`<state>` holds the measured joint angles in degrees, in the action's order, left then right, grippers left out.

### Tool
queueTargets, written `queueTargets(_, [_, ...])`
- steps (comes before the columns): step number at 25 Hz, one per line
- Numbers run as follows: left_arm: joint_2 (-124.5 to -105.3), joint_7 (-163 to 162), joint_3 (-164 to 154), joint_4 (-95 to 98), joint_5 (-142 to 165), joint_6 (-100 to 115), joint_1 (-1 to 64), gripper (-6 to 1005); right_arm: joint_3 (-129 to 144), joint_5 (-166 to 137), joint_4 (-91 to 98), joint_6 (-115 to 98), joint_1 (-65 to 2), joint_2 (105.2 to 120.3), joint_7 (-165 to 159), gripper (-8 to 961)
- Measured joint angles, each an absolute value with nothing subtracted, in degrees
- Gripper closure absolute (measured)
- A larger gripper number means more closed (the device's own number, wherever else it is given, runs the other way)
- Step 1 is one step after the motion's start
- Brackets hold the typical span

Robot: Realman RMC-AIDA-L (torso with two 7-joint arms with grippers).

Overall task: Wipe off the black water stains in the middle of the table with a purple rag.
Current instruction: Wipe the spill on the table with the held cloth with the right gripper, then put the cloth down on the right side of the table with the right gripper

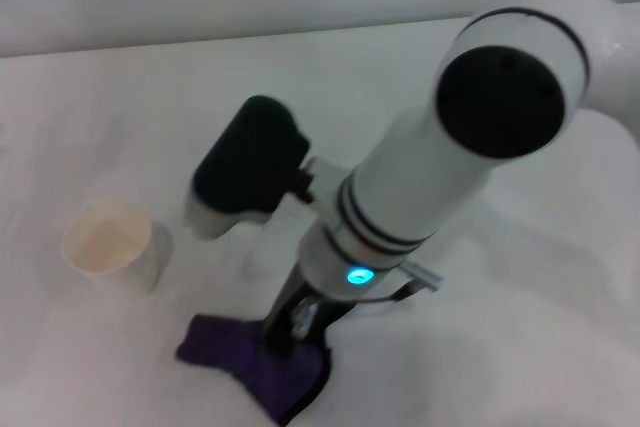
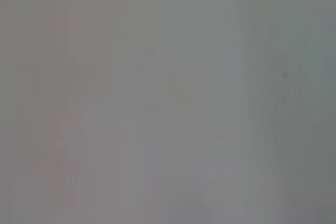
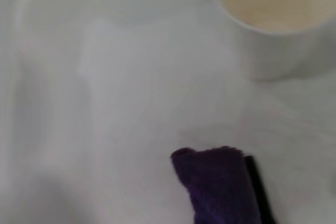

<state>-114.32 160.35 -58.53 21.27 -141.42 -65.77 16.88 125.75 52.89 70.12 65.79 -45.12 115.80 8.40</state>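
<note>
Head view has the right gripper [image 1: 300, 332] pressed down onto the purple rag [image 1: 255, 362] at the frame's lower middle, fingers closed on it, no black stain visible on the table [image 1: 120, 97], wiping apparently underway

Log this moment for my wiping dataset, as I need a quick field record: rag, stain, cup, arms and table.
rag: purple rag lies bunched on the table, near front edge of head view
stain: black water stains not visible in any view
cup: white paper cup upright, apart from the rag, on the robot's left side
right arm: right gripper down at the rag, fingers closed on it
left arm: not in head view; its wrist view shows nothing identifiable
</note>
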Motion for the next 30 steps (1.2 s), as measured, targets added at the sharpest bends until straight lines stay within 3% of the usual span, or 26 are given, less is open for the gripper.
queueTargets(13, [-115.00,160.1,-58.5,21.1,-141.8,-63.2,17.3,112,104.7,34.0,74.8,77.6,-35.7,115.42,13.2,876])
queueTargets(30, [-116.39,159.9,-56.7,21.1,-141.4,-62.6,18.2,111,89.8,29.4,66.1,75.7,-35.7,115.59,23.5,864])
